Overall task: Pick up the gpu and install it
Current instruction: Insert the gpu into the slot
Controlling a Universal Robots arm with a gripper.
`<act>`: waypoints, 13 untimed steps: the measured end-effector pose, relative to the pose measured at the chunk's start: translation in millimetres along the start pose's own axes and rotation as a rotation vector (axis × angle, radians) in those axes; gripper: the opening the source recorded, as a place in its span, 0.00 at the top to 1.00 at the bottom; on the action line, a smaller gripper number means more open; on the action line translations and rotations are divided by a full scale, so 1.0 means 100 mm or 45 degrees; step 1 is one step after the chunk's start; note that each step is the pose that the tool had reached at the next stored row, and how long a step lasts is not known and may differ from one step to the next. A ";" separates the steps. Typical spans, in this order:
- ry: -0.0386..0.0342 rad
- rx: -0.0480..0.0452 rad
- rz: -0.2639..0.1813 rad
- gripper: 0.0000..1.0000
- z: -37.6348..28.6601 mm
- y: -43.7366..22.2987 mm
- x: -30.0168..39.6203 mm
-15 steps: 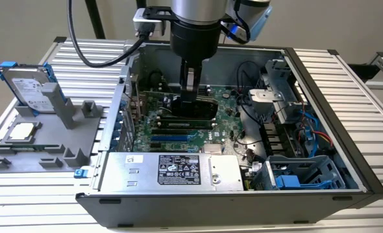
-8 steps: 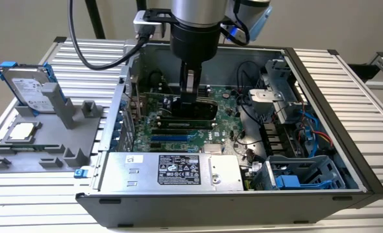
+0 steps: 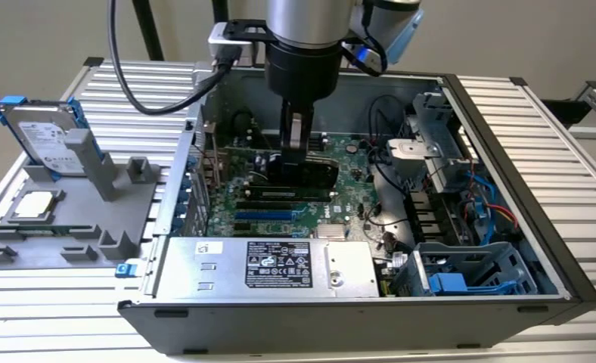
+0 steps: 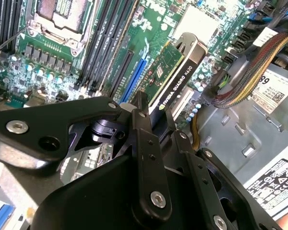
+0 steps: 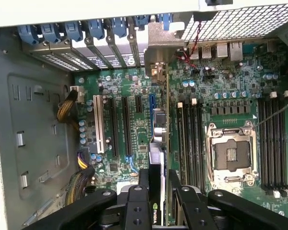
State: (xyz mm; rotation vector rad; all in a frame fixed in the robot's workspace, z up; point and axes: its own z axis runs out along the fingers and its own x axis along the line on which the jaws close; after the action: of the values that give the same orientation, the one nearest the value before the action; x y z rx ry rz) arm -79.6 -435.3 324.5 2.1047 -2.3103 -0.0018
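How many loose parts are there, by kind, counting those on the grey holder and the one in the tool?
hard drive on the grey holder: 1
silver square chip on it: 1
green memory stick on it: 1
gpu in the tool: 1
Total: 4

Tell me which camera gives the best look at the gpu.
The second wrist view: the gpu shows its green board and black cooler, held on edge in the gripper above the motherboard. The first wrist view sees it edge-on; the exterior view shows a dark slab under the arm.

Matt black plastic gpu (image 4: 180, 72) cooler; ribbed bare metal table (image 3: 540, 128); glossy green motherboard (image 5: 221, 96).
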 end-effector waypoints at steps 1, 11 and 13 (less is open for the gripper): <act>-0.0001 0.001 0.000 1.00 0.007 0.000 0.000; -0.0005 0.006 0.000 1.00 0.065 -0.001 -0.001; -0.0006 0.006 0.000 1.00 0.075 -0.001 -0.001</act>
State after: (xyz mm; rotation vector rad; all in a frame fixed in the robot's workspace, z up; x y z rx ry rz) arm -79.6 -435.3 317.0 2.1070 -2.3129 0.0031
